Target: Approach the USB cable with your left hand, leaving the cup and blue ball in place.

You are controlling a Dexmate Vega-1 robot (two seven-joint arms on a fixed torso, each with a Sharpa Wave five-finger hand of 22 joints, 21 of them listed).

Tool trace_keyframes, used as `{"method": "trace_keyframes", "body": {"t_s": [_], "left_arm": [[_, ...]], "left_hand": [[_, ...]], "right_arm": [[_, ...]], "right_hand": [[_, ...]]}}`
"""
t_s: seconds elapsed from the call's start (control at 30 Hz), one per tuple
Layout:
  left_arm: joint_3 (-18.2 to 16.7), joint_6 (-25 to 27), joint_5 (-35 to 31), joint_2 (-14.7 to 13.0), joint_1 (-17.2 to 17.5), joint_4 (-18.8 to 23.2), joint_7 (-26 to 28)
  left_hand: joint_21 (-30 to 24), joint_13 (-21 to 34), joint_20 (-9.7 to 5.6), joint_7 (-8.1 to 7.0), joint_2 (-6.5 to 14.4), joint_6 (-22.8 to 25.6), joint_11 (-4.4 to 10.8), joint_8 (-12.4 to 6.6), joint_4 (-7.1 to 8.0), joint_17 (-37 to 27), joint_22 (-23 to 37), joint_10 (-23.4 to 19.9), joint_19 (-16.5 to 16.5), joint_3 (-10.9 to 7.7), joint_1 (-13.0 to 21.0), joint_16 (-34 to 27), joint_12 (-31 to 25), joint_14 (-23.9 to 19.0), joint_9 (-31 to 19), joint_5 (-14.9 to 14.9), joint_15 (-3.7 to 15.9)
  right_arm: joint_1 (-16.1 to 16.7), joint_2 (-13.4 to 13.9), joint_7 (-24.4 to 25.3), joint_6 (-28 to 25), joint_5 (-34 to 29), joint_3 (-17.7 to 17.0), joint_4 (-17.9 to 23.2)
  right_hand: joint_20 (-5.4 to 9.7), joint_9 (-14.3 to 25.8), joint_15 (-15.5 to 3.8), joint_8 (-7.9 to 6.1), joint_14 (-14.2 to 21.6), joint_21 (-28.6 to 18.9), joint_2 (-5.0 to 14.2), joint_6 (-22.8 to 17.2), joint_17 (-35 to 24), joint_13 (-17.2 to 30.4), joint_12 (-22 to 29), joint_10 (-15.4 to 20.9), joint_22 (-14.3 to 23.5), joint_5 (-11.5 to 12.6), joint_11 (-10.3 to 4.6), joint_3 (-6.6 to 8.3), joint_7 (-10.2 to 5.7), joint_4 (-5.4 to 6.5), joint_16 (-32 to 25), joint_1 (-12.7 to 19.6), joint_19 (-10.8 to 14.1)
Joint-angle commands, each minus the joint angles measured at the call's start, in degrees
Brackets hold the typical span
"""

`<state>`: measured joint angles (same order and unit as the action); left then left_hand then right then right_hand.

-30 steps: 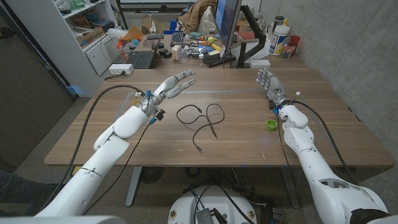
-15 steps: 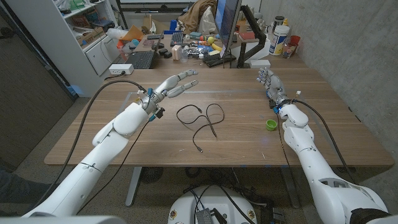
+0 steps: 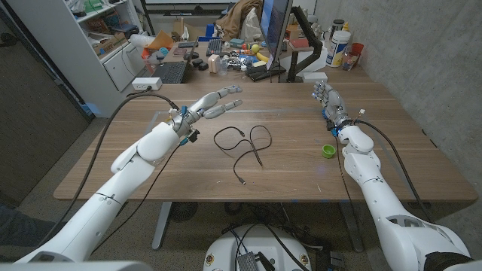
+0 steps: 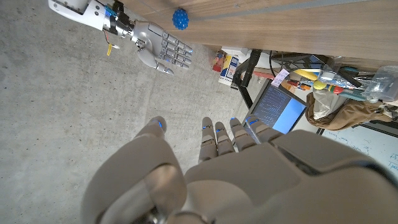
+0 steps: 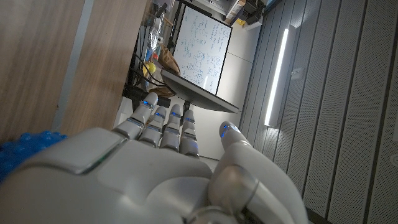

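Left hand (image 3: pixel 215 103) is up above the worktop (image 3: pixel 188 169) with its fingers stretched out and apart, and it holds nothing. It points toward the far side, a little past the cable's nearest loop. Just beside it, toward the middle of the worktop, lies the USB cable (image 3: pixel 242 147), a thin black cord in loose loops with one end trailing toward the near edge. The hand is near the cable but does not touch it.

Farther out, on the robot's right side, the right hand (image 3: pixel 327 100) has its fingers apart and holds nothing too. A small green thing (image 3: pixel 328 150) sits near that arm's wrist; it may be the cup, but I cannot tell. The blue ball (image 4: pixel 180 18) shows beside the right hand in the left wrist view.

The reaching step looks partly done. Next, I think the left hand needs to swing toward the loops and come lower, keeping away from the right side.
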<state>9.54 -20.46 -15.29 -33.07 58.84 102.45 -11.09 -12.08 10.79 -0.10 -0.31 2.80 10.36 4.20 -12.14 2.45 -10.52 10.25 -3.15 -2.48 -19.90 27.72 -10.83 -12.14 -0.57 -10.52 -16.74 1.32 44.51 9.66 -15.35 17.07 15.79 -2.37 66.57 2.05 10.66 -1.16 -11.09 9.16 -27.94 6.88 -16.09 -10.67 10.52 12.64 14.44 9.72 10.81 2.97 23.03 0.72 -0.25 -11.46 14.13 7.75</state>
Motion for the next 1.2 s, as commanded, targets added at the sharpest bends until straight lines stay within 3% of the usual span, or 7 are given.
{"method": "trace_keyframes", "body": {"t_s": [0.03, 0.33, 0.53, 0.9, 1.2], "left_arm": [[1.0, -0.6, -1.8, -0.9, -1.2, -0.3, -0.8], [1.4, -1.2, -2.2, -1.3, -2.0, -0.7, -1.3], [1.9, -1.9, -2.7, -1.7, -2.7, -1.2, -1.8], [2.5, -3.0, -3.4, -2.3, -3.9, -2.0, -2.6], [2.9, -3.0, -3.7, -2.8, -4.5, -2.1, -3.6]], "left_hand": [[0.0, 0.3, 0.53, -0.12, 0.0, 0.8, -0.12, -0.45, -0.30, -0.1, 0.2, 0.0, -0.1, -0.05, 0.5, -0.3, -0.1, -0.4, -0.2, -0.1, 0.13], [0.0, 0.3, 0.74, -0.18, 0.1, 0.9, -0.21, -0.36, -0.35, -0.1, 0.2, -0.1, 0.0, -0.09, 0.7, -0.3, -0.1, -0.4, -0.2, -0.1, 0.12], [0.0, 0.3, 1.56, -1.18, 0.2, 1.6, -0.18, -0.45, -0.40, -0.1, 0.2, -0.2, 0.2, -0.10, 0.8, -0.3, -0.1, -0.5, -0.2, -0.1, 0.21], [-0.1, 0.3, 1.27, -2.33, 0.3, 0.9, -0.15, 0.04, -0.47, -0.1, 0.2, -0.8, 0.5, -0.12, 1.0, -0.4, -0.2, -1.1, -0.2, -0.1, 0.30], [-0.2, 0.3, 2.19, -5.35, 0.4, 0.3, 0.11, 0.49, -0.55, -0.1, 0.2, -1.5, 0.9, -0.14, 1.2, -0.6, -0.3, -1.9, -0.2, 0.0, 0.52]], "right_arm": [[-0.2, -0.2, 0.5, 0.6, -0.2, 0.2, -0.1], [0.1, -0.2, 1.0, 0.6, -0.2, 0.0, 0.1], [0.3, -0.3, 1.4, 0.9, -0.2, -0.1, 0.4], [0.7, -0.2, 1.9, 0.6, -0.2, -0.1, 1.2], [0.3, -0.3, 1.7, 0.9, 0.0, 0.0, 0.5]], "right_hand": [[1.89, 0.2, -0.30, -0.27, 0.4, 0.2, 0.05, -0.5, -0.1, 0.2, 0.0, 0.4, 0.3, 0.2, -0.29, 0.12, -0.22, -0.43, 0.1, -0.2, 0.3], [1.89, 0.2, -0.28, -0.27, 0.5, 0.4, 0.07, -0.6, -0.1, 0.2, 0.0, 0.4, 0.3, 0.2, -0.46, 0.13, -0.24, -0.42, 0.1, -0.3, 0.5], [1.94, 0.2, -0.28, -0.26, 0.5, 0.6, 0.07, -0.6, -0.1, 0.2, 0.0, 0.6, 0.3, 0.2, -0.12, 0.16, -0.21, -0.46, 0.2, -0.3, 0.5], [1.90, 0.2, -0.26, -0.23, 0.5, 1.0, 0.05, -0.7, -0.1, 0.2, -0.1, 0.6, 0.4, 0.1, -0.22, 0.17, -0.34, -0.51, 0.2, -0.4, 0.7], [1.74, 0.2, -0.24, -0.22, 0.6, 1.2, 0.04, -0.8, -0.1, 0.2, -0.1, 0.6, 0.4, 0.2, -0.20, 0.22, -0.33, -0.58, 0.2, -0.4, 0.7]]}}
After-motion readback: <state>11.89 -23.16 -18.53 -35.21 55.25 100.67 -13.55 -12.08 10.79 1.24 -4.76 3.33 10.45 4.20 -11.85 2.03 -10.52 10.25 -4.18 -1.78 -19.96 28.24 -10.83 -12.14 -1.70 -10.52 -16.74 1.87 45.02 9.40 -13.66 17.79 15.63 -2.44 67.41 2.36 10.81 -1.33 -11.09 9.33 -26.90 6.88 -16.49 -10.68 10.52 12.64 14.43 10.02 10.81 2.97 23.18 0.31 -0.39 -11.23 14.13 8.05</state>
